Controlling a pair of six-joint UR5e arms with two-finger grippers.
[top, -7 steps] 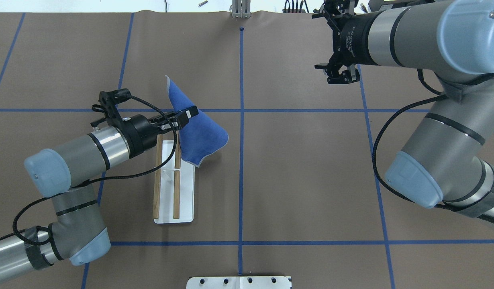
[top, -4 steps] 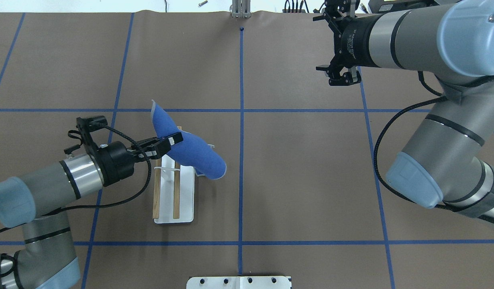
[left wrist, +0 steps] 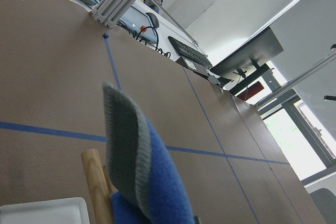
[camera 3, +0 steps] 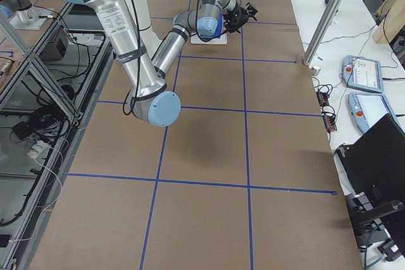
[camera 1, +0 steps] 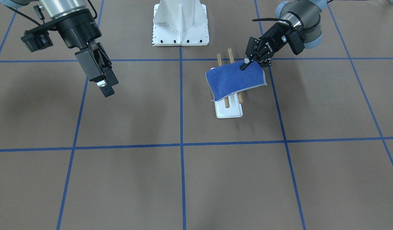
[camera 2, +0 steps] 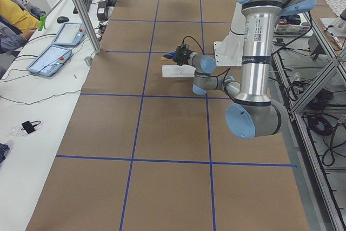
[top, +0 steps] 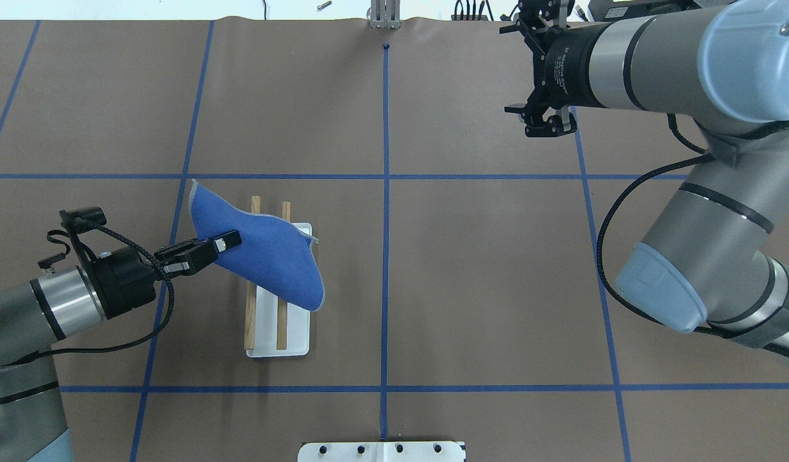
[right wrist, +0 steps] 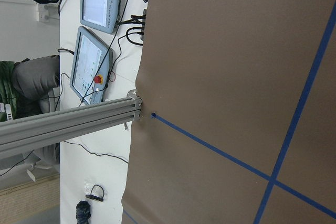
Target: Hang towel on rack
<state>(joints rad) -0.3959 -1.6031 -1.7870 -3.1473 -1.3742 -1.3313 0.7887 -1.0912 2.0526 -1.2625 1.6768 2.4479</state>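
Note:
The blue towel [top: 272, 260] lies spread across both wooden rods of the rack [top: 282, 327], over its far half; it also shows in the front view [camera 1: 235, 80]. My left gripper [top: 222, 243] is shut on the towel's left edge and holds that edge raised, just left of the rods; in the front view [camera 1: 246, 65] it is at the towel's top right corner. The left wrist view shows the towel's grey-edged fold [left wrist: 131, 166] over a rod [left wrist: 97, 182]. My right gripper [top: 548, 122] hangs open and empty far away at the back right.
The rack's white base [camera 1: 230, 112] sticks out from under the towel on the near side. A big white bolted pedestal [camera 1: 180, 22] stands at the robot's table edge. Blue tape lines cross the brown table. Operator panels lie beyond the far edge [right wrist: 100, 3].
My left gripper has pulled back toward the robot and to the left, drawing the towel over the rods. The towel went from a hanging bunch to lying spread over them. The right arm barely moved.

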